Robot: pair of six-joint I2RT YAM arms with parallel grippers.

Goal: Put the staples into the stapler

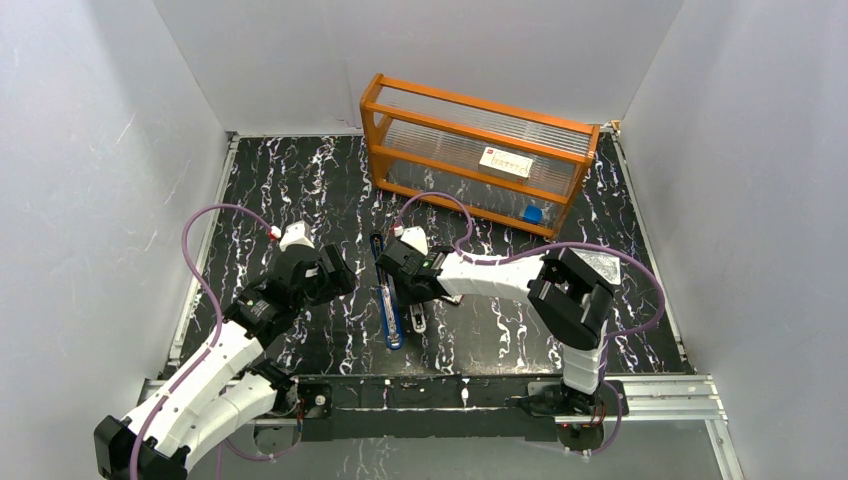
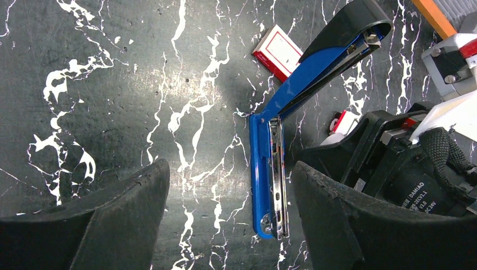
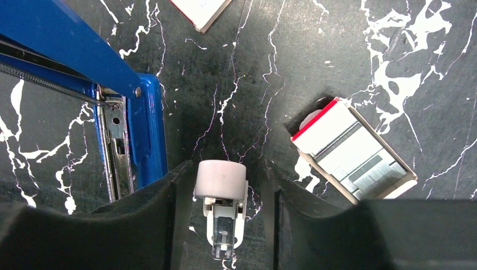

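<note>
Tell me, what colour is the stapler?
The stapler is blue, with a black tip on its lifted lid; the left wrist view shows it best.

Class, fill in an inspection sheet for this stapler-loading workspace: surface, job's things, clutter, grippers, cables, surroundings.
Surface: black white-veined marble-pattern tabletop.
Job's things: slim blue stapler lying swung open, metal channel exposed; silvery staple strips in their opened cardboard tray.
Clutter: small white rounded object; red-and-white box sleeve.
Grippers: left gripper open left of stapler; right gripper open, straddling the white object.
Cables: purple cables looping over the table.
Surroundings: white walls; orange rack with clear panels at rear.
</note>
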